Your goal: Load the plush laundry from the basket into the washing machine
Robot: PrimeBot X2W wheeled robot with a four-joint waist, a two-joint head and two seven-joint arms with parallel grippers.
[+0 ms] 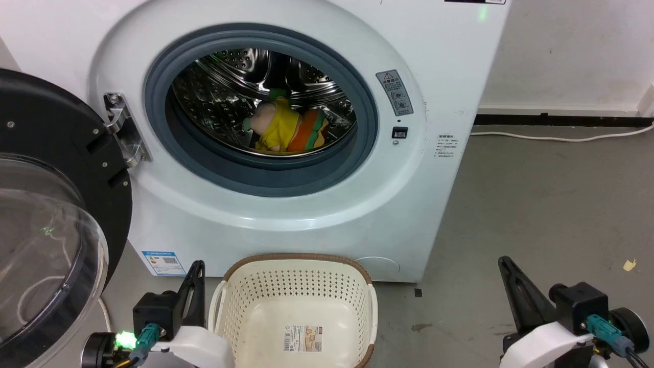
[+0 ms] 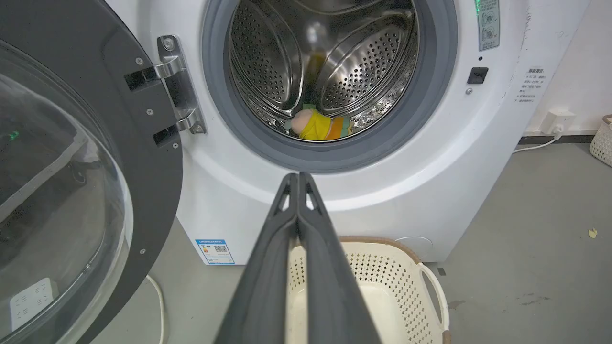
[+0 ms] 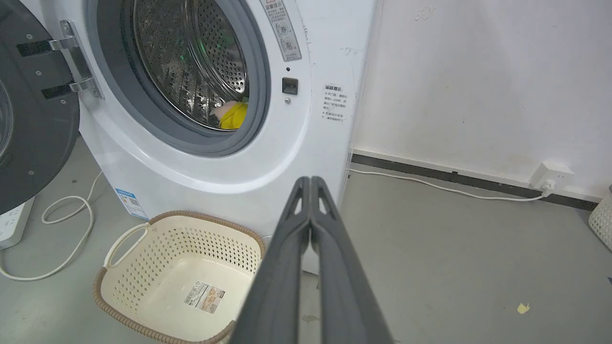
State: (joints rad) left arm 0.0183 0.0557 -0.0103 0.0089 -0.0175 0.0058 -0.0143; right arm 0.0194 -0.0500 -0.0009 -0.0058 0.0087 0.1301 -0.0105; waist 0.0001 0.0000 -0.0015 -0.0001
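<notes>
The plush laundry (image 1: 286,128) lies on the floor of the steel drum inside the washing machine (image 1: 429,194), peach head to the left; the plush laundry (image 2: 318,126) also shows in the left wrist view, and the plush laundry (image 3: 232,114) peeks past the port ring in the right wrist view. The black-rimmed door (image 1: 51,214) hangs wide open at the left. Below the port stands the cream basket (image 1: 306,286) with just a label sticker on its floor. My left gripper (image 1: 196,266) sits left of the basket, fingers shut and empty. My right gripper (image 1: 503,260) is far right, shut and empty.
A white cable (image 3: 67,229) loops on the grey floor left of the machine by a power strip (image 3: 14,222). Another cord (image 3: 444,188) runs along the wall to a socket (image 3: 552,177). A second basket (image 3: 602,220) stands at the far right. A paper scrap (image 1: 629,264) lies on the floor.
</notes>
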